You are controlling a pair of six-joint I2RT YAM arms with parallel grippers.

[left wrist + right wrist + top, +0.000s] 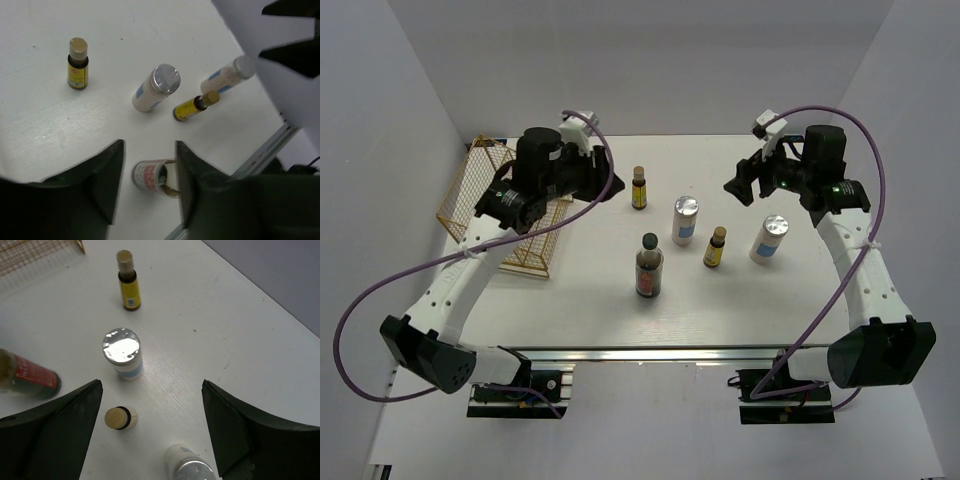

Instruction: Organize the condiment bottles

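Observation:
Five condiment bottles stand on the white table. An amber bottle (639, 188) is at the back. A white silver-capped one (685, 220) is in the middle, a second amber one (715, 247) is right of it, and a second white one (769, 239) is farthest right. The larger dark black-capped bottle (649, 267) is in front. My left gripper (592, 180) hovers open and empty left of the group; in its wrist view the gripper (148, 165) frames the dark bottle (147, 177) far below. My right gripper (745, 185) is open, high above the right bottles; its wrist view (152, 407) shows nothing held.
A gold wire basket (505, 205) stands at the back left, under my left arm, and its corner shows in the right wrist view (35, 255). White walls close in the table at the back and sides. A metal rail (650, 352) runs along the front edge.

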